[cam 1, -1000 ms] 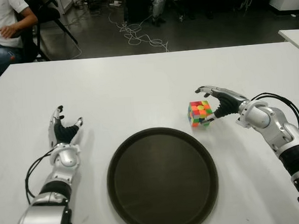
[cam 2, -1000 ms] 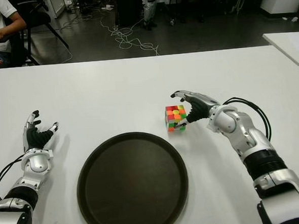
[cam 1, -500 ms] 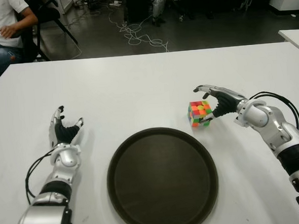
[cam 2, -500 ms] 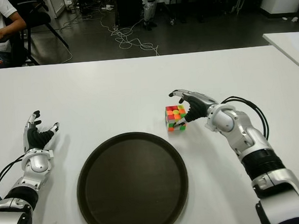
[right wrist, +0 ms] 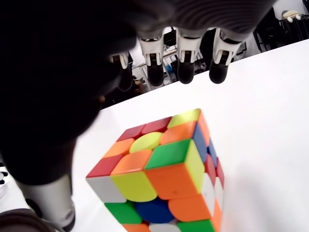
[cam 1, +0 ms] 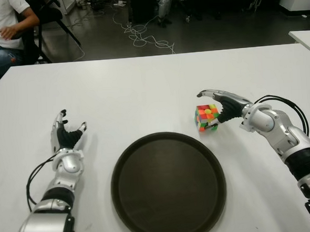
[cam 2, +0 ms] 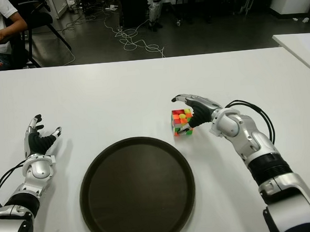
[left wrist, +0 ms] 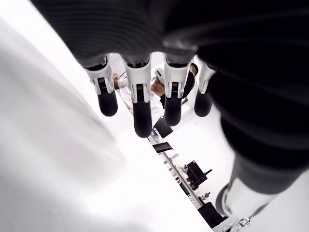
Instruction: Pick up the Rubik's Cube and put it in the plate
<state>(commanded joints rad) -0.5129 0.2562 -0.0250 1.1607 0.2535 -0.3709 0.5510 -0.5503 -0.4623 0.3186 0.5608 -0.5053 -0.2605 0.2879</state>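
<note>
On the white bench (cam 1: 142, 85), Rubik's Cube (cam 1: 207, 117) beside the plate (cam 1: 168, 186), right hand (cam 1: 225, 105) arched over it with fingers (right wrist: 186, 67) released, left hand (cam 1: 65, 136) left of plate, fingers released

Robotics lab or workshop. Bare white table (cam 1: 142, 80), dark floor (cam 1: 202, 34) beyond with loose tangled cables (cam 1: 145, 37), equipment stands at the back, seated person (cam 1: 5, 30) at the left.

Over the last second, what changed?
The right hand eased a little further left and away over the Rubik's Cube, its fingers open above the cube, nothing grasped yet. The cube stayed on the table just beyond the plate. The left hand stayed idle, open, left of the plate.
</note>
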